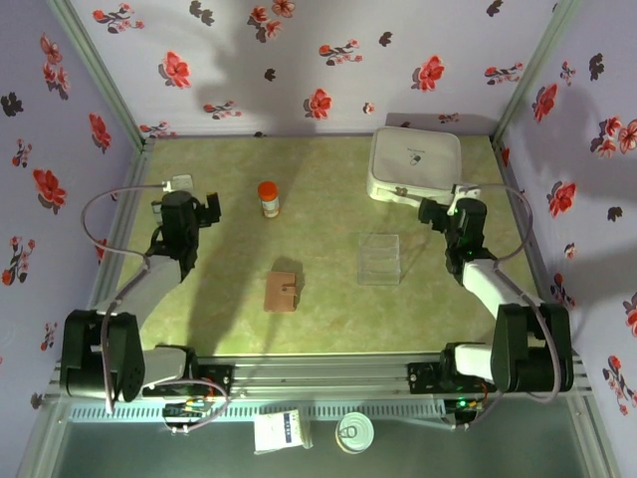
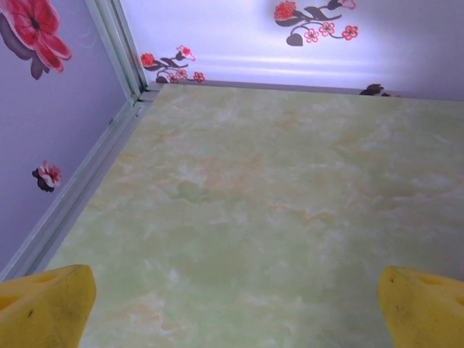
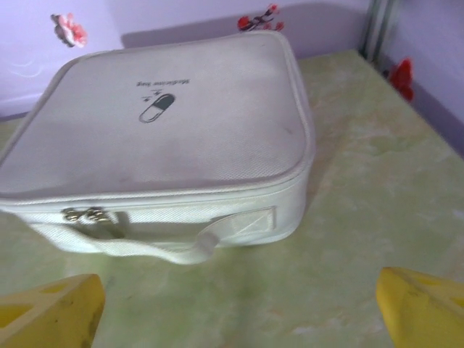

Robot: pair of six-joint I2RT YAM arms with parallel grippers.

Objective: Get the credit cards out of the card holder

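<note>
Two arms, both with jaws spread wide and holding nothing. My left arm [image 1: 164,264] reaches up the left side of the top view, and in its wrist view the yellow fingertips [image 2: 45,304] sit in the bottom corners over bare tabletop [image 2: 275,203]. My right arm [image 1: 478,269] reaches toward the upper right; its wrist view has the yellow fingertips [image 3: 47,310] low in the frame, with a white zipped case [image 3: 174,123] just ahead, not touching.

From the top view, the wallet [image 1: 282,292] lies flat at lower centre, brown side up, well apart from both jaws. A clear tray [image 1: 380,259] sits to its right, and an orange-capped bottle [image 1: 269,199] stands upright above it.
</note>
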